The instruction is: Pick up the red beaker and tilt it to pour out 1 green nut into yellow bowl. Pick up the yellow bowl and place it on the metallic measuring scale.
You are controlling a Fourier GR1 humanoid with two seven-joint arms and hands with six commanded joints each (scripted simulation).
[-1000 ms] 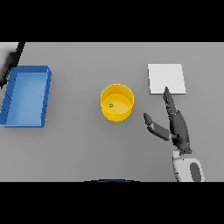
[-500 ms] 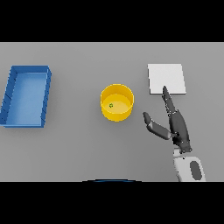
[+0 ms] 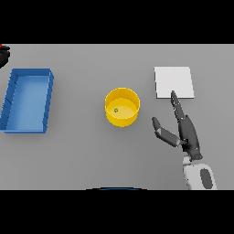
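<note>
Grey table [image 3: 82, 155], plain. Yellow bowl [image 3: 122, 107]: to the left of my right robot hand [image 3: 185, 132], near, apart; one green nut [image 3: 116, 109] inside. Metallic measuring scale [image 3: 173, 82]: just beyond my fingertips [image 3: 174, 97]. Blue tray [image 3: 27, 100]: far left. Hand wide, fingers straight, holding nothing. Step, as I judge: pour done, bowl pickup pending. Next: move left, close round the bowl wall.

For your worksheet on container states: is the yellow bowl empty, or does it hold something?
Not empty. The yellow bowl stands upright with one small green nut lying inside.
</note>
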